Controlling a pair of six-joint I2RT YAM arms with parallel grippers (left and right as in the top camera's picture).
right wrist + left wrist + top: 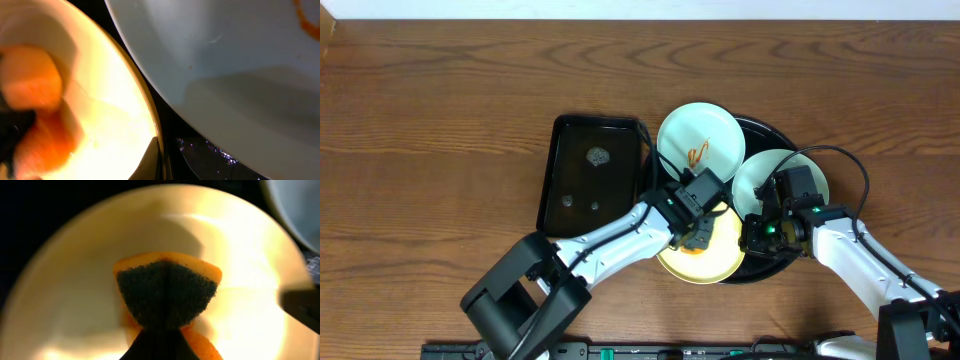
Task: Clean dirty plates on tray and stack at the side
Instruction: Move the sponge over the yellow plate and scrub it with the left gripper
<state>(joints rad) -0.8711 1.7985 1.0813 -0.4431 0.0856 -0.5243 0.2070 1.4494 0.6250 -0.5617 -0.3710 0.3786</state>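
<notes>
With left tool [698,238] gripping sponge [167,290], press flat, sweep whole yellow plate [240,245]; right tool [757,238] is shut.

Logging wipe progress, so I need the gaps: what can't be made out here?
Overhead: right arm covers much of the right mint plate; sauce there unknown.
Left wrist: sponge hides the yellow plate centre.
Right wrist: right hand cut off at bottom edge.

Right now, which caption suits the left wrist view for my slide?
An orange sponge, dark side toward the camera, on the yellow plate; a pale blue plate at the corner.
</notes>
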